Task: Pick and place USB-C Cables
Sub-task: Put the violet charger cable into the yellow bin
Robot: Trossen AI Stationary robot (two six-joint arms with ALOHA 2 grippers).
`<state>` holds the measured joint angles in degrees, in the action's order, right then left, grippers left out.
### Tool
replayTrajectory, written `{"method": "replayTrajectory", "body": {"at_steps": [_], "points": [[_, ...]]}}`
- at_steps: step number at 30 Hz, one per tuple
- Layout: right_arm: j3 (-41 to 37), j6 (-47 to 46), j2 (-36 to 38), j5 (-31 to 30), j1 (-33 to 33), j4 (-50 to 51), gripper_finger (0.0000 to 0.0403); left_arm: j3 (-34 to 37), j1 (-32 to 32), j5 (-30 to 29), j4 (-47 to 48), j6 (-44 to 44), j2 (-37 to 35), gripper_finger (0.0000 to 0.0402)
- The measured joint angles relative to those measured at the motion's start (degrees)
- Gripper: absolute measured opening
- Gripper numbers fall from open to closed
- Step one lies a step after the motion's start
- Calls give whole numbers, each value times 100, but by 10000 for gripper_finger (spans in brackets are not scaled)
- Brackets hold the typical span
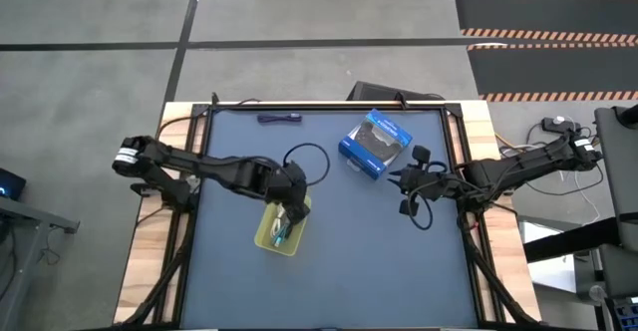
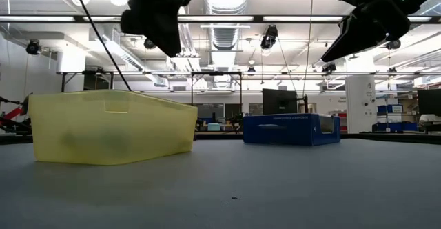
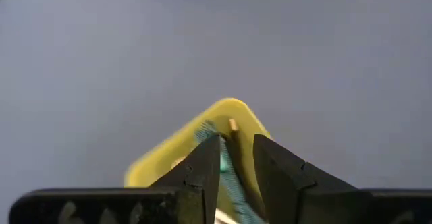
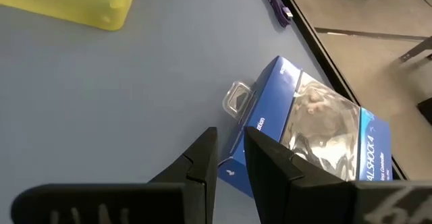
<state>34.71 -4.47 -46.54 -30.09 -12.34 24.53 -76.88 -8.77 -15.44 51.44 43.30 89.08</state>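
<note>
The yellow tray (image 1: 271, 237) sits on the blue mat near the left middle of the table. The teal-green cable (image 3: 228, 173) lies inside it, with a bit of the white cable (image 3: 226, 217) beside it. My left gripper (image 1: 291, 211) hangs above the tray's far end, fingers a narrow gap apart, and the teal-green cable shows through that gap. The low view shows this gripper (image 2: 160, 22) well clear of the tray (image 2: 110, 127). The dark purple cable (image 1: 280, 118) lies near the far edge. The black cable is not plainly in view. My right gripper (image 1: 407, 183) waits, slightly open, near the blue box.
A blue and black retail box (image 1: 376, 144) lies right of centre, close to my right gripper, and takes up the right-hand part of the right wrist view (image 4: 310, 126). Dark wire loops hang off both wrists. Raised black rails (image 1: 454, 142) border the mat. Bare mat (image 1: 349, 261) lies toward the near edge.
</note>
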Motion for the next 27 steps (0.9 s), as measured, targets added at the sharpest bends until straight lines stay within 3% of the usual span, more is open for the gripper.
{"method": "replayTrajectory", "body": {"at_steps": [6,12,27], "points": [[30,-205,0,2,0,2,63,37,380,324,-2,-1546,0,73],[30,-302,0,2,0,4,61,41,867,771,-2,-2439,-9,73],[30,-104,0,0,0,5,59,220,2983,849,-14,-3437,185,73]]}}
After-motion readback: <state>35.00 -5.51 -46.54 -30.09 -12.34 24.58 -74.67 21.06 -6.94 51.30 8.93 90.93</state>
